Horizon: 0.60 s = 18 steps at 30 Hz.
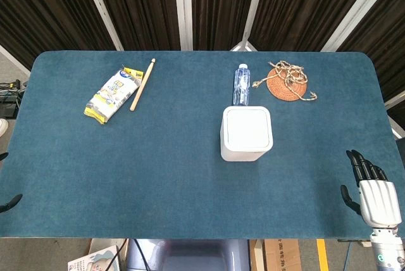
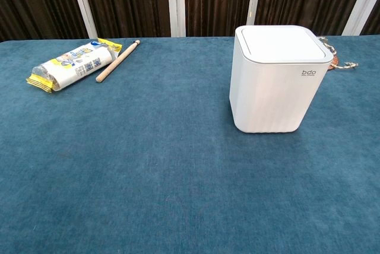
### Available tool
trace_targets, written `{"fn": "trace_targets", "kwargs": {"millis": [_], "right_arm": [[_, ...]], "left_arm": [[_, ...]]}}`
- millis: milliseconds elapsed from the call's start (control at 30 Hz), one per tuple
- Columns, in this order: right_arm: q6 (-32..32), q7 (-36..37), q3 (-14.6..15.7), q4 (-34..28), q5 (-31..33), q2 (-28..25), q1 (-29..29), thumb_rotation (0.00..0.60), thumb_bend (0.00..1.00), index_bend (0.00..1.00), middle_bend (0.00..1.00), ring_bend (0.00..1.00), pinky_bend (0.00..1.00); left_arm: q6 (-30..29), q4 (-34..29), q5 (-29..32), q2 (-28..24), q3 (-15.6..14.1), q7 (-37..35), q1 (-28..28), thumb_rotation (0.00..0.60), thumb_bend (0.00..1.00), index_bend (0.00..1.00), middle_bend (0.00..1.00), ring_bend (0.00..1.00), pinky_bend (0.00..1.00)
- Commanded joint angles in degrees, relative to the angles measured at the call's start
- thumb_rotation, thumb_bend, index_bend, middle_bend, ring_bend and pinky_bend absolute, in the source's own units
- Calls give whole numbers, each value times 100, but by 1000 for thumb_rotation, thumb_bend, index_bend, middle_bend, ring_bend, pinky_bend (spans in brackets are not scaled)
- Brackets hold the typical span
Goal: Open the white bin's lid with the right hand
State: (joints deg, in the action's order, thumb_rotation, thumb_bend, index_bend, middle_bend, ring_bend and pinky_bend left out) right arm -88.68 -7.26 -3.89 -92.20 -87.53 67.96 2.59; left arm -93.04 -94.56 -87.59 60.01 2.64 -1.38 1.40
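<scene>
The white bin (image 1: 246, 133) stands upright near the middle of the blue table, its flat lid (image 1: 247, 125) down. In the chest view the bin (image 2: 278, 82) fills the right side, its lid (image 2: 284, 43) flush on top. My right hand (image 1: 371, 187) hovers at the table's near right corner, fingers straight and apart, holding nothing, well to the right of the bin. Only dark fingertips of my left hand (image 1: 9, 203) show at the near left edge; how they lie is unclear. Neither hand appears in the chest view.
A water bottle (image 1: 242, 84) lies just behind the bin. A round orange coaster with coiled rope (image 1: 288, 83) sits at the back right. A snack packet (image 1: 112, 94) and a wooden stick (image 1: 142, 84) lie at the back left.
</scene>
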Motion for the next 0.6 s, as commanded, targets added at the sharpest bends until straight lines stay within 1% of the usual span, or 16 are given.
{"fn": "trace_targets", "kwargs": {"millis": [33, 300, 467, 600], "right_arm": [[-9, -3, 4, -4, -6, -1, -5, 600, 403, 75, 131, 200, 264], [-23, -19, 7, -42, -11, -25, -20, 600, 403, 75, 131, 200, 265], [59, 3, 15, -35, 24, -2, 3, 600, 403, 75, 131, 200, 265], [98, 72, 40, -61, -6, -21, 17, 600, 402, 75, 131, 209, 264]], "left_arm": [[-2, 4, -22, -2, -10, -3, -1, 600, 164, 174, 58, 0, 19], [-61, 21, -38, -2, -3, -56, 21, 600, 164, 174, 58, 0, 19], [87, -2, 94, 12, 28, 17, -34, 600, 164, 174, 58, 0, 19], [65, -24, 87, 8, 34, 33, -31, 600, 164, 174, 58, 0, 19]]}}
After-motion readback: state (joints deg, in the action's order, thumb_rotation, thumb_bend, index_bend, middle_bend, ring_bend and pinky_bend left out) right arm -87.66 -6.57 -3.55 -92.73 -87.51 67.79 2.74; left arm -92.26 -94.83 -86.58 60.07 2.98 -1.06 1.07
